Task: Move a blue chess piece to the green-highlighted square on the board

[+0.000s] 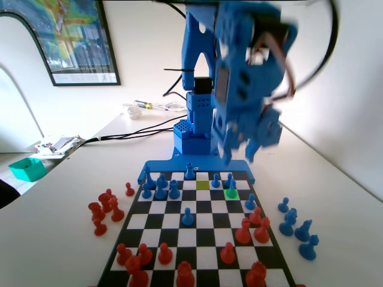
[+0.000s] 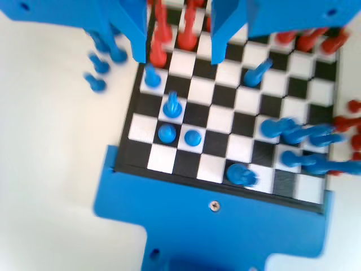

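Gripper: the gripper [image 2: 176,48] hangs high over the board [image 2: 225,118], jaws apart, nothing between them, touching nothing.
Room: open air under the jaws, above the pieces.
Blue piece: the blue chess piece [image 1: 231,186] stands upright on the green-highlighted square [image 1: 232,194], second row from the board's far edge, fixed view.
Edges: loose blue pieces [image 1: 297,230] crowd the table off the right edge; red pieces [image 1: 105,209] off the left.

Blue claw [image 1: 239,156], blurred, above a black-and-white checkered board [image 1: 197,239] joined to a blue frame [image 2: 225,226]. Directly below the claw, a vivid green square [image 1: 231,194] carries a slender blue piece [image 1: 231,186]; beside it lies a duller olive yellow-green square [image 1: 203,185]. Red pieces [image 1: 242,232] and blue pieces [image 1: 160,189] stand farther from the claw. Worktop [image 1: 60,239] pale off-white.
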